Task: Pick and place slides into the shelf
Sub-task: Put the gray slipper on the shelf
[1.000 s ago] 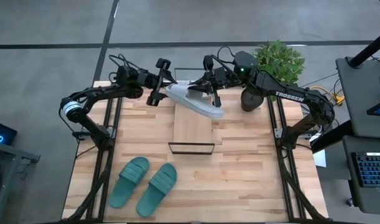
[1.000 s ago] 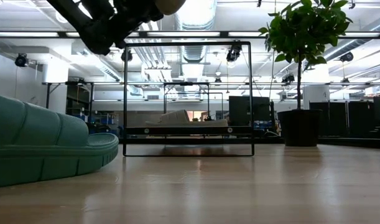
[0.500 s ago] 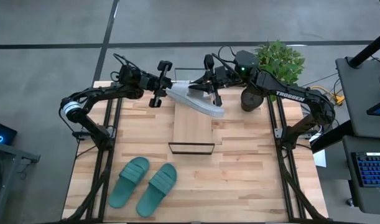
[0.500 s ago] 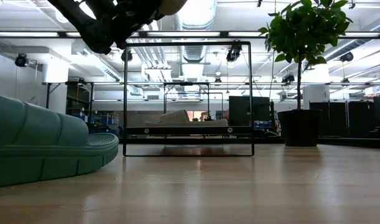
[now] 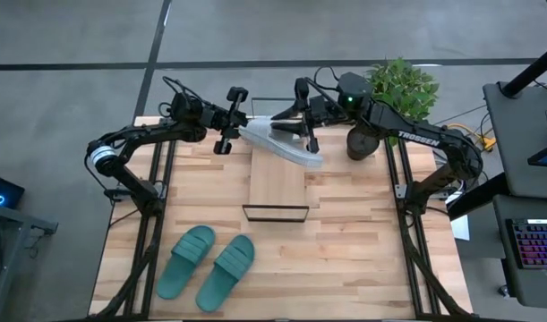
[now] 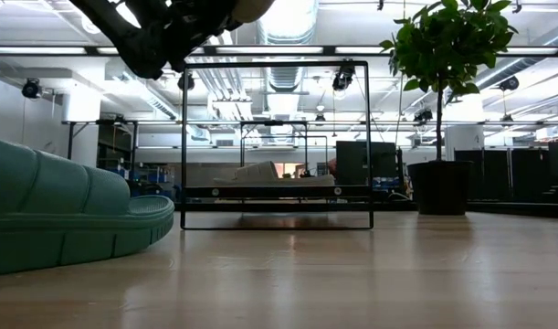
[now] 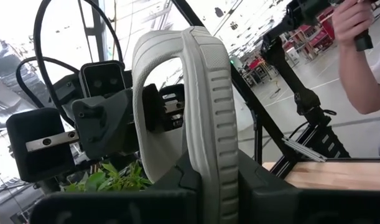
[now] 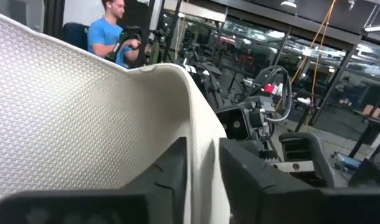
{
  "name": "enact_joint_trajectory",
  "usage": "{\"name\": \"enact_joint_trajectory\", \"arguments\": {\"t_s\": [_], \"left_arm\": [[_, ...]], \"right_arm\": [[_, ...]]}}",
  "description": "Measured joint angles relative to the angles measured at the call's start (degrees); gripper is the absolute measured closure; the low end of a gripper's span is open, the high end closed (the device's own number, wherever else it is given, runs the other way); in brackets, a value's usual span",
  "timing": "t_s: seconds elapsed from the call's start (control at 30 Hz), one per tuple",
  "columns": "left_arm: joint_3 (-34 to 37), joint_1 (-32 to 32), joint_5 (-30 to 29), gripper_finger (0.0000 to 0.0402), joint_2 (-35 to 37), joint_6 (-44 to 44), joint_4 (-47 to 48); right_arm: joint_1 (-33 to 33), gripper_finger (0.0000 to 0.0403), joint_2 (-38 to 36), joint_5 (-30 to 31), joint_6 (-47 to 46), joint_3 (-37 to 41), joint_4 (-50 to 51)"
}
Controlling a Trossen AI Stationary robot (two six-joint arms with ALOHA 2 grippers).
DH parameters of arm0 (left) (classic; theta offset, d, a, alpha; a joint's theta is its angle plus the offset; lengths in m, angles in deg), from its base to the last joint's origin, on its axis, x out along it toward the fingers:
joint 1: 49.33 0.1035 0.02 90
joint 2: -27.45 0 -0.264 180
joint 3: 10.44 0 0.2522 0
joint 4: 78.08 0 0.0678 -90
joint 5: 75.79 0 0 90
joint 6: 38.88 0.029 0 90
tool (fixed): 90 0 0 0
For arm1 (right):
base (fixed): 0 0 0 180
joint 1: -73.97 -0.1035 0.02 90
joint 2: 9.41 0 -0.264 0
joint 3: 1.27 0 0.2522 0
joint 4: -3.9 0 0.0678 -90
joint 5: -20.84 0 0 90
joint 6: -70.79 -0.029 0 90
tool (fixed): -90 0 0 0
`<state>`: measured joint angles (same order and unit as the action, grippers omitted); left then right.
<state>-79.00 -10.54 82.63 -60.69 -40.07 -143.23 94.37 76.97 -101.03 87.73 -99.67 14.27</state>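
Note:
A pale grey slide [image 5: 282, 143] hangs in the air over the far end of the shelf [image 5: 277, 183], between my two grippers. My left gripper [image 5: 232, 122] is shut on the slide's left end. My right gripper [image 5: 302, 125] stands at the slide's strap [image 7: 153, 93], its fingers slightly apart with the strap's thin wall [image 8: 201, 118] between them. Two teal-green slides [image 5: 206, 266] lie side by side, soles down, near the table's front left; the low view shows one [image 6: 68, 215] close up. My left gripper pinches the sole's ribbed edge [image 7: 209, 130] at the slide's left end between its two fingers [image 7: 273, 196]. It comes level from the table's left. The slide stands on edge, clear of the shelf. My right gripper straddles the strap's wall; whether its fingers [image 8: 168, 180] touch it, I cannot tell.
A potted plant [image 5: 398, 89] stands at the table's far right corner, close behind my right arm. The shelf's black wire frame [image 6: 183, 146] rises mid-table. Bare wood lies at the front right. A person [image 8: 115, 28] shows in the room beyond, and a hand [image 7: 364, 50].
My left gripper has shut on the left end of the pale grey slide and taken hold of it. The slide stays up over the shelf's far end.

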Motion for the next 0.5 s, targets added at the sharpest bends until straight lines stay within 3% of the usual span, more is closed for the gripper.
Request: {"name": "enact_joint_trajectory", "arguments": {"t_s": [0.33,0.5], "left_arm": [[0.07,1.46,-0.30,0.0389,1.15,-2.96,0.16],[0.07,1.94,-0.50,0.0389,1.97,-3.02,0.70]], "right_arm": [[0.13,0.0228,-3.63,14.20,3.40,-1.33,7.76],[0.25,0.0206,-6.23,17.13,4.85,-1.33,9.30]]}}
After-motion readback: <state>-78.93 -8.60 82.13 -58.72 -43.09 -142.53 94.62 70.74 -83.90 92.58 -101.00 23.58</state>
